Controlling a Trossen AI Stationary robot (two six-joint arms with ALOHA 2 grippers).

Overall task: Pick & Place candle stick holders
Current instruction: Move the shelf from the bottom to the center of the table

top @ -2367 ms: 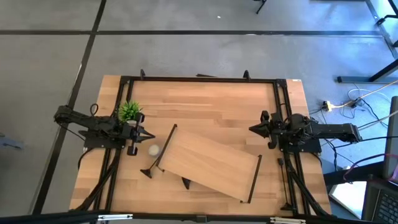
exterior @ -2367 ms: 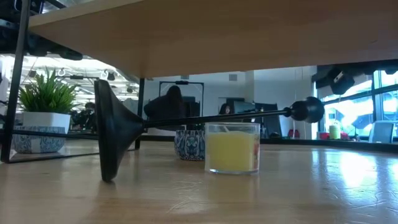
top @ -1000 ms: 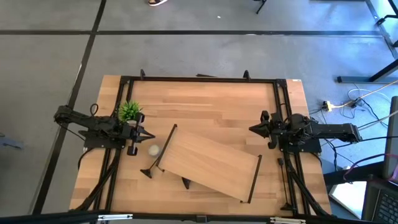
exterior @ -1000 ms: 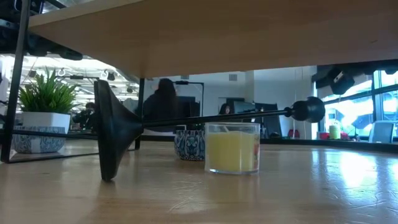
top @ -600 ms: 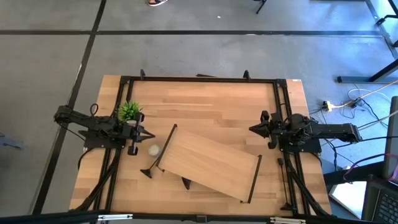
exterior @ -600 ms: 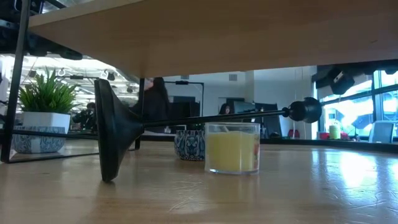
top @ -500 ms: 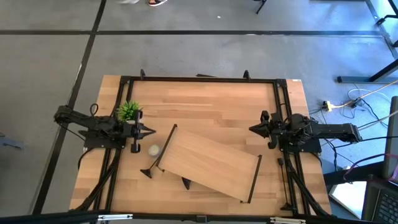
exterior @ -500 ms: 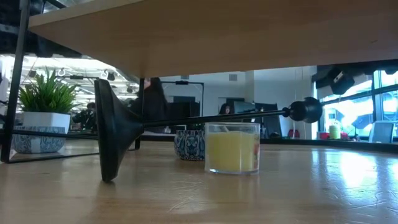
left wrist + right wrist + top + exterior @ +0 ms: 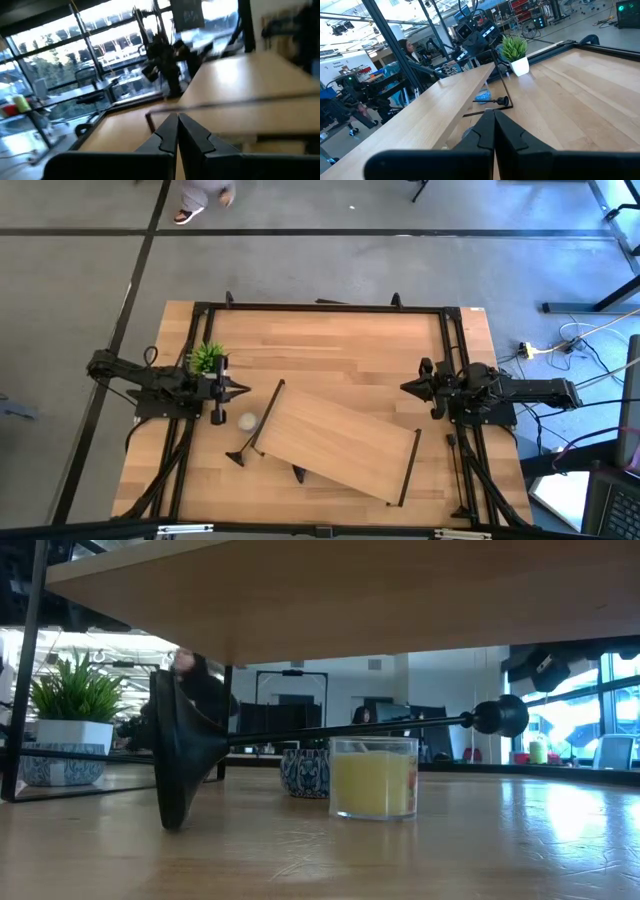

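Candle stick holders: one lies on its side in the low view [image 9: 350, 727], slim black metal, matte. Its flared round base stands on edge at left of frame, and its thin stem runs right to a small cup end right of the yellow candle [image 9: 373, 777]. From above, its base [image 9: 237, 455] pokes out below the lower edge of the tilted wooden shelf [image 9: 335, 442]. A second dark piece [image 9: 298, 474] shows at the shelf's lower-left corner and is probably another holder, though too little shows to be sure. A third lies at right, below the right gripper.

Change: the left gripper [image 9: 240, 389], at centre left beside the plant [image 9: 207, 358], has crept slightly up-frame in the last half second. Its fingers are pressed together, empty. The holder's stem end sits a touch further right than before.

Reading: an approach is likely starting, and nothing is picked yet.

Right gripper [image 9: 405, 388]: centre right, fingers together, empty, waiting.

Table [image 9: 330, 350]: pale wood planks, smooth.
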